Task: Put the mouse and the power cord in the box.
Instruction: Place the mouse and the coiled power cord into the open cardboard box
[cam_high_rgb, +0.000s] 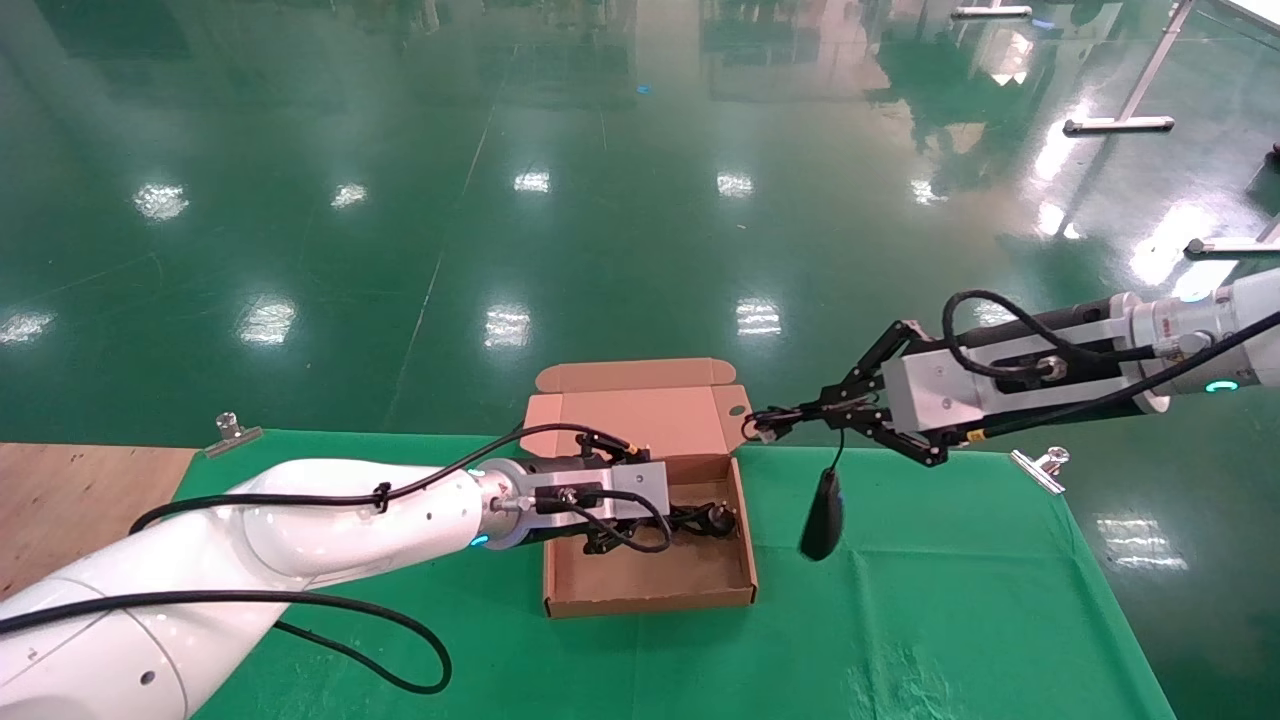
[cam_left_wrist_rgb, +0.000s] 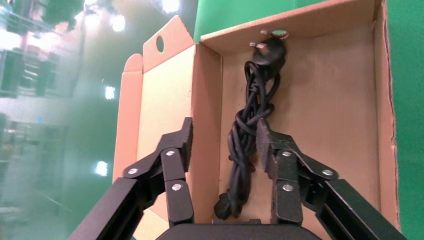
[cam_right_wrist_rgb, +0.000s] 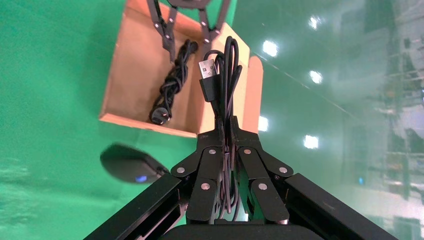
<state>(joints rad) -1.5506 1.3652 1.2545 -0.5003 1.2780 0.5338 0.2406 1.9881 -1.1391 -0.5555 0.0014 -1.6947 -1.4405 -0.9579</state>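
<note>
Right jaws: my right gripper is clamped on the mouse's folded cable with its USB plug, held above the tabletop just right of the box.
Mouse: dangles by that cable, clear of the box wall.
Left jaws: my left gripper is partly open inside the box, gripping nothing.
Power cord: lies bundled between those jaws on the box floor, near the lid side.
Box: lid open; its front half is bare.
</note>
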